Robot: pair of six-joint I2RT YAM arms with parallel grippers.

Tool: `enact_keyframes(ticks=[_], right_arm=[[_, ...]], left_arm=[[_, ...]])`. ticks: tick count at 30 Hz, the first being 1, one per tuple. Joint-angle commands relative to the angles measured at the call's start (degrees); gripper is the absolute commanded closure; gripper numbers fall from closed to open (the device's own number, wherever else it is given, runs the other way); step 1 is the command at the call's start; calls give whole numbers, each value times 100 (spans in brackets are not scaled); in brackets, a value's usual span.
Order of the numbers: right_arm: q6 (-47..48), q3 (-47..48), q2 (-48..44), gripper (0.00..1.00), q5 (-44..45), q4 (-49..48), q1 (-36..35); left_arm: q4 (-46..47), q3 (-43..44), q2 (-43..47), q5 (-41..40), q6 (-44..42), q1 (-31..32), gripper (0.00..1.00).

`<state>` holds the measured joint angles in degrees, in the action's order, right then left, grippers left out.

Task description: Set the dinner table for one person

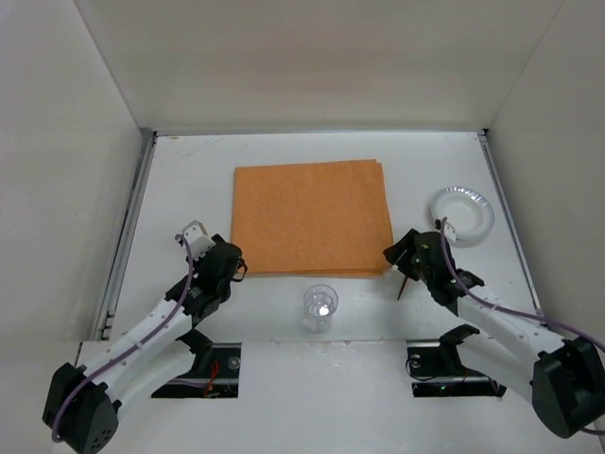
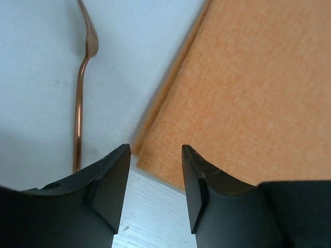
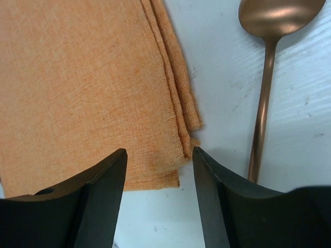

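The bench (image 1: 189, 180), white with grey rails down its left and right edges, fills the whole workspace and carries everything. An orange placemat (image 1: 312, 218) lies flat at its middle. The left fingers (image 2: 111, 175) are spread above the mat's near-left corner and the right fingers (image 3: 212, 191) are spread wider above its near-right corner. Neither pair pinches anything.

A copper fork (image 2: 78, 119) lies on the bare bench just left of the mat, and a matching spoon (image 3: 264, 93) just right of it. A clear glass (image 1: 320, 305) stands near the mat's near edge. A pale plate (image 1: 462, 215) sits apart at the far right.

The mat-laying step looks finished, with cutlery flanking it and the mat itself bare. The plate seems the likely next piece. That calls for the right arm to lift clear, reach far-right, catch the thin rim and carry the plate to the mat's centre without dragging the cloth.
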<state>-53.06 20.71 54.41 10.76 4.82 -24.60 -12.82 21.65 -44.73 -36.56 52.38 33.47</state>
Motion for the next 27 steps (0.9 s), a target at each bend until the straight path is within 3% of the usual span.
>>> enact_keyframes(ticks=[1, 6, 8, 11, 13, 17, 21, 27], right_arm=[[243, 416, -299, 40, 373, 282, -58], [577, 837, -300, 43, 330, 212, -67], [595, 1048, -326, 56, 277, 160, -49], [621, 1251, -326, 86, 251, -104, 64], [578, 1356, -300, 92, 242, -113, 336], [463, 1296, -221, 91, 216, -227, 1162], [121, 1032, -37, 82, 215, -595, 2049], [-161, 917, 148, 54, 346, -895, 3148]], left_arm=[[33, 462, 237, -405, -386, 111, 57], [1288, 384, -184, -125, -588, 365, 60], [1973, 366, -561, 174, -728, 445, 70], [3063, 445, -1211, 683, -1141, 506, 86], [3617, 550, -1563, 974, -1352, 489, 90], [4331, 569, -1960, 1378, -1406, 357, 91], [4910, 393, -2268, 1739, -1353, 296, 87], [5395, 33, -2286, 1994, -1423, 164, 81]])
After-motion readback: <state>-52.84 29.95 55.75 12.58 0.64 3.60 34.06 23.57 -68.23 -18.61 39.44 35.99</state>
